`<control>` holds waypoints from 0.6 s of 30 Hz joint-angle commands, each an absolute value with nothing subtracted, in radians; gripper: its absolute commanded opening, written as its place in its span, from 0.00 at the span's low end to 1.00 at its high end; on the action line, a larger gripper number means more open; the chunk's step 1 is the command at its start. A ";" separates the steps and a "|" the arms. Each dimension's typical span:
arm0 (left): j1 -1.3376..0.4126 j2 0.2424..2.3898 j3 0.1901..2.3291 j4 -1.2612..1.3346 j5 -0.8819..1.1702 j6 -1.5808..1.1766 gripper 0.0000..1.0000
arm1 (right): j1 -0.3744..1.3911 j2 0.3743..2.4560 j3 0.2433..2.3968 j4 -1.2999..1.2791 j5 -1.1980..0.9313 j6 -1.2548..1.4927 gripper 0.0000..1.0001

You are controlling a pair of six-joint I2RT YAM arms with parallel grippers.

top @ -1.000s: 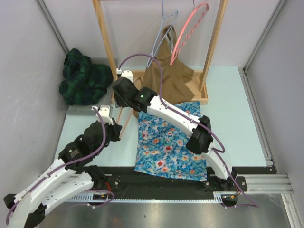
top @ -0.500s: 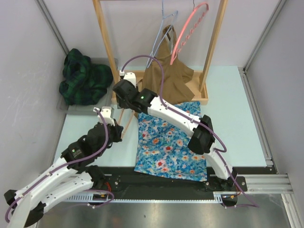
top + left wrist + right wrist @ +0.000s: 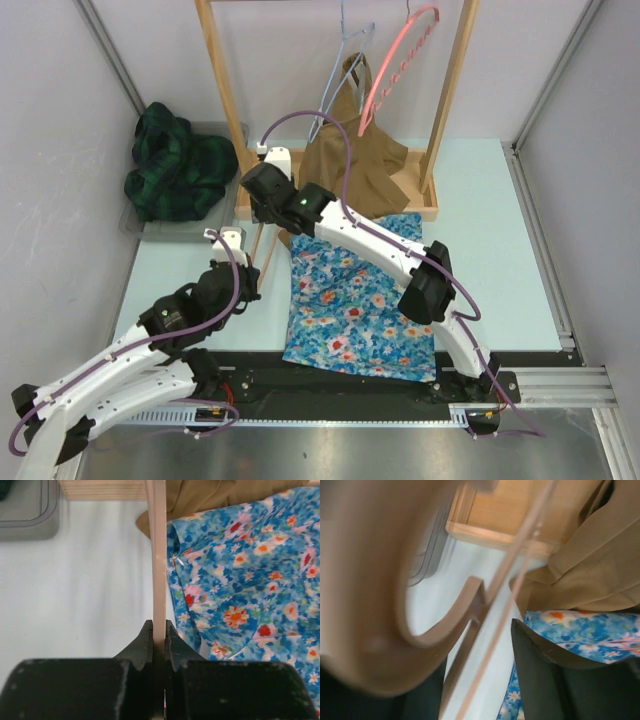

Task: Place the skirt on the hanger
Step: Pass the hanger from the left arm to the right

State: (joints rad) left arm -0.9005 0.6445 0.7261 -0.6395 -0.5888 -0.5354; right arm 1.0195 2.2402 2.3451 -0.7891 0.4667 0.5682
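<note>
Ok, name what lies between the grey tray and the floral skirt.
Left wrist view: bare table, then the wooden hanger bar the left gripper clamps.

Overhead looks down; close wrist views share the skirt (image 3: 250,580).

1. Dark green plaid garment (image 3: 175,165) lies bunched on a grey tray (image 3: 150,228) at the table's (image 3: 480,250) far left.
2. Wooden rack (image 3: 222,80) stands at the back.
3. Tan garment (image 3: 355,165) hangs from the rack, its hem on the base.
4. Pink hanger (image 3: 383,65) and pale blue wire hanger (image 3: 346,66) hang beside it.
</note>
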 commanded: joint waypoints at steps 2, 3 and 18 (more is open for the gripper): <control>-0.910 0.646 0.727 -0.672 -0.695 -0.583 0.00 | 0.996 2.160 2.355 -0.776 0.540 0.561 0.37; -0.911 0.647 0.730 -0.670 -0.695 -0.583 0.00 | 0.994 2.161 2.355 -0.779 0.531 0.558 0.34; -0.954 0.634 0.730 -0.623 -0.696 -0.561 0.00 | 0.997 2.253 2.441 -0.818 0.445 0.518 0.57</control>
State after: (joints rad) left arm -0.9405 0.6449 0.7212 -0.6586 -0.6357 -0.5488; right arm 1.0012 2.2314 2.3814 -0.8028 0.4465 0.5312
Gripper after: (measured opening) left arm 0.071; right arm 0.587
